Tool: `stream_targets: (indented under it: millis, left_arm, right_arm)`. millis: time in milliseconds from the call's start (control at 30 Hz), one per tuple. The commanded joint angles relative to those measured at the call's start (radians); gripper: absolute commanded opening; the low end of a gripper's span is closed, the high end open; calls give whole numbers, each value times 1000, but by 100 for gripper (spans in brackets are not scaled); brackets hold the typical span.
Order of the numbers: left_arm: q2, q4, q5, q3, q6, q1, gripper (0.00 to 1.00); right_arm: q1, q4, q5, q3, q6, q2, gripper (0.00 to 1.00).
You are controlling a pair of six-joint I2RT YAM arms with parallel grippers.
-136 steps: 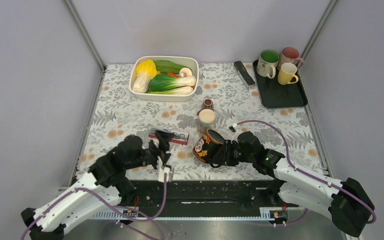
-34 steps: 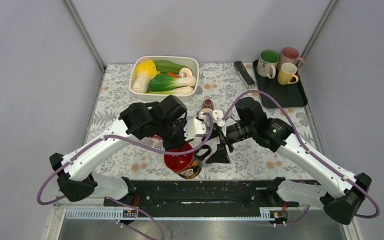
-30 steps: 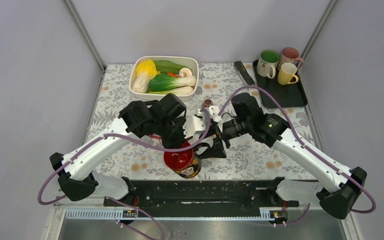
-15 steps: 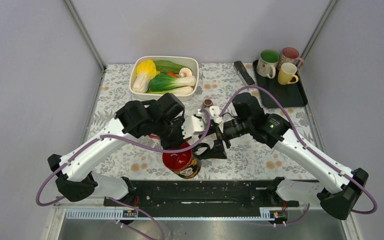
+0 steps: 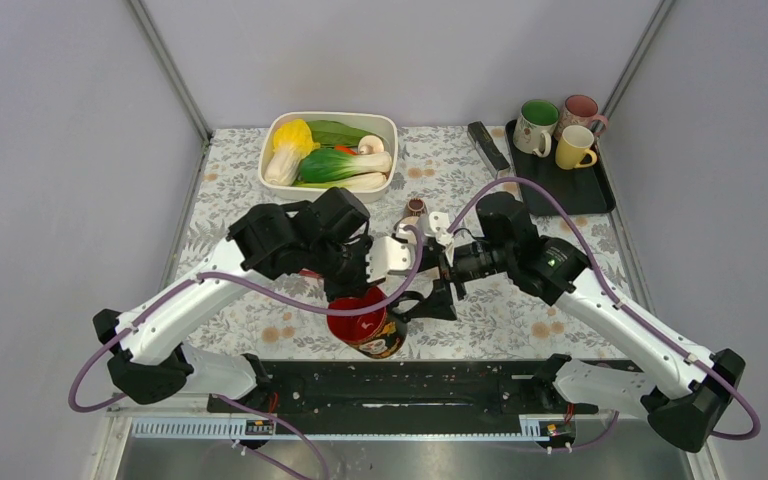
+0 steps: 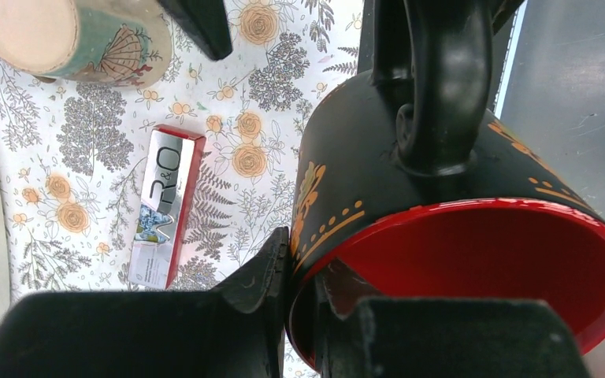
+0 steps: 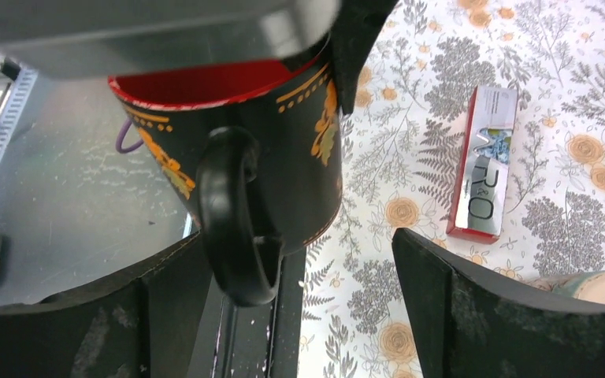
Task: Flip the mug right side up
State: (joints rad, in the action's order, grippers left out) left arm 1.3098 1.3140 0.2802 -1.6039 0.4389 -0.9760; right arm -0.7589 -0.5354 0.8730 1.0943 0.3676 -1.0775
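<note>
A black mug [image 5: 368, 328] with orange patterning and a red inside hangs mouth-up, slightly tilted, over the table's near edge. My left gripper [image 5: 352, 296] is shut on its rim. In the left wrist view one finger [image 6: 268, 272] presses the outer wall of the mug [image 6: 378, 173] and the other sits inside the red mouth. My right gripper [image 5: 427, 300] stands open just right of the mug. In the right wrist view its fingers straddle the black handle [image 7: 232, 228] of the mug [image 7: 291, 150] without touching it.
A red and silver box [image 5: 312, 270] lies on the floral cloth behind the mug. Two overturned cups [image 5: 415, 208] stand mid-table. A white dish of vegetables [image 5: 385, 125] is at the back. A black tray [image 5: 560, 195] with three mugs is at the back right, a dark bar [image 5: 487, 145] beside it.
The right gripper's jaws have spread much wider and the right arm has shifted a little to the right. The left gripper now holds the mug in nearly the same spot.
</note>
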Motion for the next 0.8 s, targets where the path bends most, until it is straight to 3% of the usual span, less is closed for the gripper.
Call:
stream_targets:
  millis: [0,67,133,200,333,433,567,667,767]
  left_arm:
    - [-15,-87,54,-111,-6,-26,0]
    - [0,-86,50,-146,-5,-34,0]
    - [6,-81,49,-152,-1,-43,0]
    - [8,-77,47,-151,2,-47,0]
    - [26,-83,7,-162,2,-53,0]
    - [43,-97,-18,-178,-12,-50,0]
    - [41,-122,-51,-157,-10,-14,0]
    - [23,-149,-46,-92,-5,49,27]
    - [8,-173,-67,-34,17,82,43]
  right_arm:
    - [1,167,-18,-23,-113,20,90]
    - [-2,169,-25,-25,-103,16,86]
    - [-3,170,-13,-26,-94,17,76]
    - [-5,169,4,-29,-91,18,60]
    - [-18,190,7,-58,-83,31,19]
    - [-33,242,9,-107,-88,55,0]
    - [-33,286,-76,-159,-116,85,0]
    - [-31,350,-185,-221,-161,101,0]
    - [-31,406,-221,-263,-211,103,0]
